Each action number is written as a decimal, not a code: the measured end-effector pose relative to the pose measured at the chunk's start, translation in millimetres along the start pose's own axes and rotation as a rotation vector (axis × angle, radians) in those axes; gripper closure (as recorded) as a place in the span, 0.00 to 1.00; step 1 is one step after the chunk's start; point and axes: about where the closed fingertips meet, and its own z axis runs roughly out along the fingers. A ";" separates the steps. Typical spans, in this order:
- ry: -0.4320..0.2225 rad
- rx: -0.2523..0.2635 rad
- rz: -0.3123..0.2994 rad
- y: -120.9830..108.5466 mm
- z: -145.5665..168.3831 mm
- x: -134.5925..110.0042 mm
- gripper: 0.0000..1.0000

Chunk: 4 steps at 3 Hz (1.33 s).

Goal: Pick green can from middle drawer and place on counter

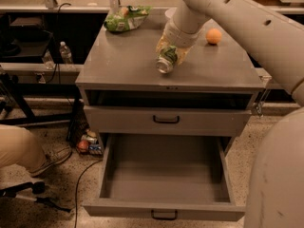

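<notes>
My gripper [169, 50] is opening around the green can [166, 60]. The can is tilted, silver end towards the camera, over the front middle of the counter [118, 65]. I cannot tell whether the can touches the surface. The arm comes in from the upper right. The middle drawer [164, 208] stands pulled open low in the view. Its grey inside holds nothing, and its black handle is at the front.
A green-and-white snack bag [126, 18] lies at the counter's back left. An orange [213, 36] sits at the back right. A closed drawer [166, 120] sits above the open one. A person's leg [21, 148] and cables are on the floor at the left, and bottles stand on a ledge above it.
</notes>
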 end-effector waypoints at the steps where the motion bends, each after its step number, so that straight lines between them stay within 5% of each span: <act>1: 0.027 0.067 -0.029 6.0 14.8 0.8 0.46; 3: 0.046 0.113 -0.037 7.4 19.7 -0.2 0.00; 4: 0.046 0.115 -0.037 7.6 19.4 -0.5 0.00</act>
